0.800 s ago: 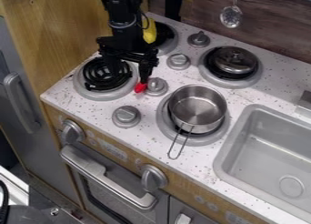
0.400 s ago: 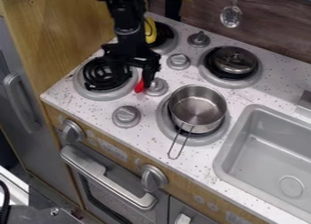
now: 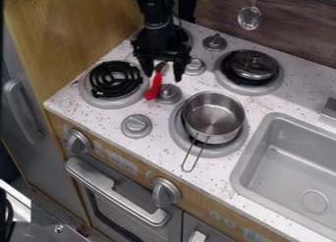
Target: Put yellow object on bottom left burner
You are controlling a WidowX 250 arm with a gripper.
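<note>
Across the play-kitchen counter, the work area extended at a slant, with the sink at 4 o'clock from the saucepan. The black arm entered from 12 o'clock. Its gripper hung at 2 o'clock from the bottom left burner, fingers spread apart with nothing clamped between them. The burner's coil was bare, so placement remained to be done. The saucepan sat at 4 o'clock from that coil; a metal lid rested at 1 o'clock from the pan. A grey knob and, just beside it, a red-handled utensil lay at 3 o'clock from the coil. The position of the yellow object could not be determined; it possibly lay behind the arm. Principal hazard: closing or lowering the fingers at this station could have seized or dragged the utensil, which ran below the gap. Secondary hazard: low travel toward 8 o'clock could have swept it against the burner ring. Off-centre release could have let the load roll off the coil.
</note>
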